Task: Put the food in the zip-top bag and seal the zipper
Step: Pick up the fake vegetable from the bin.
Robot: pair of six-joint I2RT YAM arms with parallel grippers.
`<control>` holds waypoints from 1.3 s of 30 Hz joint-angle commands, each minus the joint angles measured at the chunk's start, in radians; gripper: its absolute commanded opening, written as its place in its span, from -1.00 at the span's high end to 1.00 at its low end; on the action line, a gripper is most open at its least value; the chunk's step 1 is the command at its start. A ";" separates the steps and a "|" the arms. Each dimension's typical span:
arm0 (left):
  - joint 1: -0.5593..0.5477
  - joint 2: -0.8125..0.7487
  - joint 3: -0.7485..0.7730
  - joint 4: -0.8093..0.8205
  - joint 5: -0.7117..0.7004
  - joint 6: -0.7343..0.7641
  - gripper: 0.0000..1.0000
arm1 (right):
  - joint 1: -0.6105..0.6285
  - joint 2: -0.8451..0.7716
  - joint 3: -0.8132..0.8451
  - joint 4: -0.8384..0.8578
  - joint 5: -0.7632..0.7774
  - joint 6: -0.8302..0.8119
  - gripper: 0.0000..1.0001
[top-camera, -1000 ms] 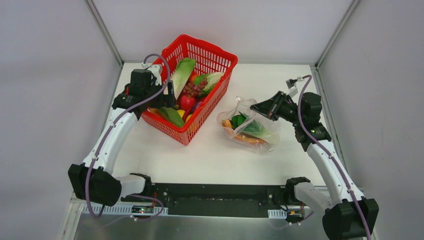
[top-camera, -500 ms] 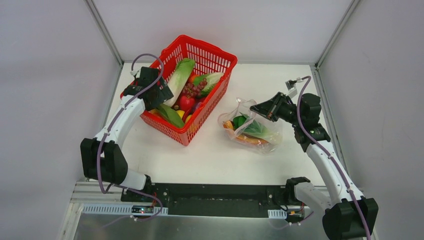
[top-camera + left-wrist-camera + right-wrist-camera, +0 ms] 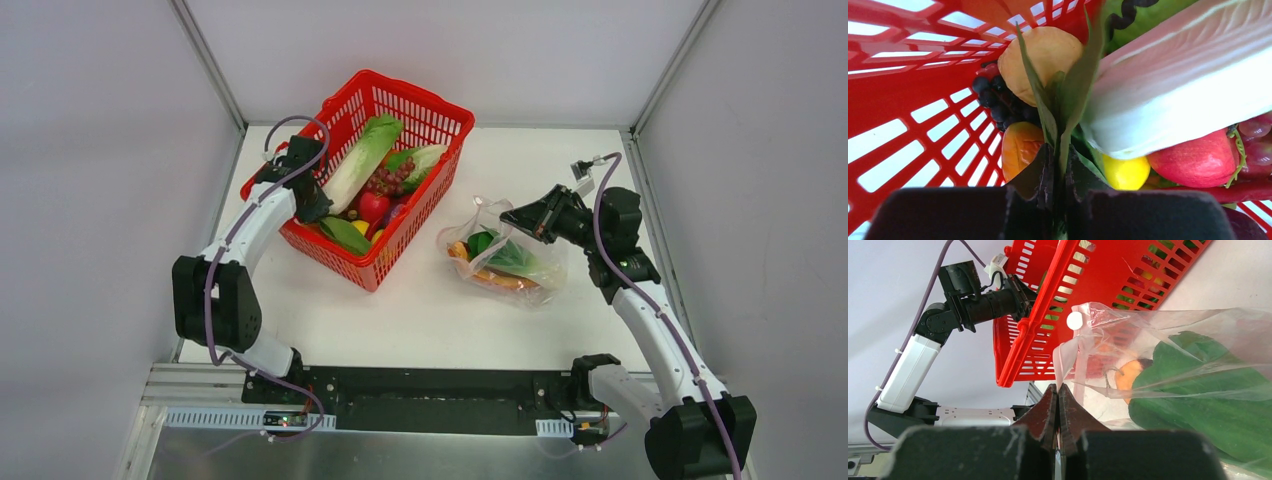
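Observation:
My left gripper (image 3: pixel 1059 150) is down inside the red basket (image 3: pixel 398 253), shut on a thin green leaf (image 3: pixel 1068 95) that stands up between its fingers. Around the leaf lie a yellow lemon (image 3: pixel 1125 172), a long white-green bok choy (image 3: pixel 1188 85) and a red apple (image 3: pixel 1198 160). The zip-top bag (image 3: pixel 508 262) lies right of the basket with green food (image 3: pixel 1208 400) and an orange piece (image 3: pixel 1128 375) inside. My right gripper (image 3: pixel 1058 387) is shut on the pinkish zipper strip (image 3: pixel 1068 360), holding the bag's mouth edge up.
The basket also holds dark grapes (image 3: pixel 998 100), a tan round food (image 3: pixel 1040 55) and an orange piece (image 3: pixel 1020 145). White walls with metal posts enclose the table (image 3: pixel 420 310) at left, back and right. The basket stands at the back left.
My left arm has dropped into the basket's left side and its gripper has closed on the green leaf. The long bok choy shifted a little. The right arm and bag stayed put.

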 commanded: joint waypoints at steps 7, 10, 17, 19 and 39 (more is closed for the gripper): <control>0.005 -0.187 0.052 -0.108 -0.038 0.061 1.00 | -0.001 -0.031 0.001 0.053 0.018 0.015 1.00; 0.005 -0.277 0.049 -0.096 -0.063 0.061 1.00 | -0.001 -0.035 -0.001 0.054 0.020 0.014 1.00; -0.029 -0.432 0.050 -0.092 -0.137 0.007 1.00 | 0.000 -0.036 -0.002 0.065 0.018 0.014 1.00; -0.064 -0.472 0.043 -0.075 -0.201 -0.023 1.00 | 0.001 -0.037 -0.003 0.068 0.020 0.016 1.00; -0.530 -0.588 0.006 0.368 -0.611 -0.063 1.00 | 0.085 -0.045 -0.010 0.106 0.105 0.050 1.00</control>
